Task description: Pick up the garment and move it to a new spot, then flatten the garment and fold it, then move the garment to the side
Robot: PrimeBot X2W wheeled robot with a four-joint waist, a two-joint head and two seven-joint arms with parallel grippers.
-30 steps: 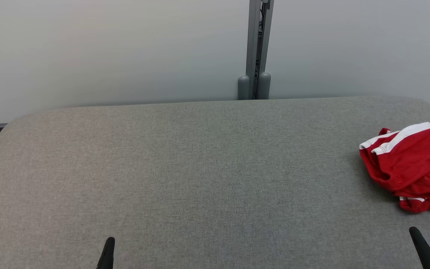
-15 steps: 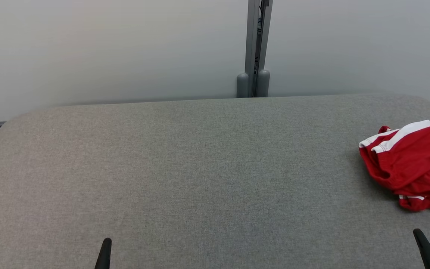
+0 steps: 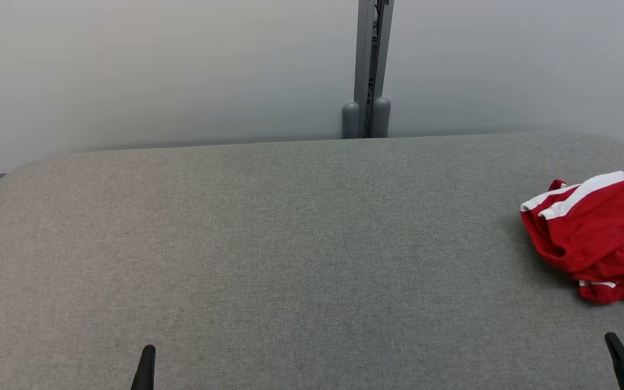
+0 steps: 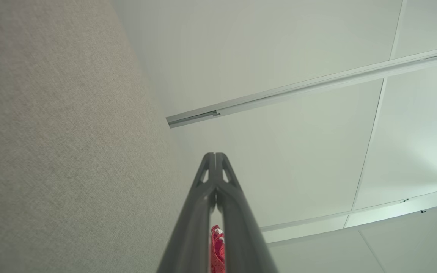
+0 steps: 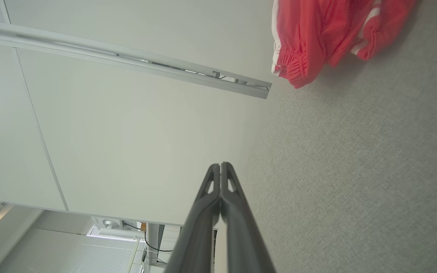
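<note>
One garment (image 3: 599, 238), one table (image 3: 290, 244), two closed tools: left tool (image 3: 147, 353), right tool (image 3: 612, 342)

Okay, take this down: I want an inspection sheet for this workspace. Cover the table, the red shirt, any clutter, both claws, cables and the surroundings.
Surface: grey fabric-covered table, far corners rounded.
Job's things: garment, red with white stripes, crumpled in a heap near the table's right end, not flattened.
Clutter: nothing seen.
Claws: left claw and right claw both shut, empty, at the near edge, apart from the garment.
Cables: what looks like dark wiring inside the grey post.
Surroundings: pale wall panels behind the table.
</note>
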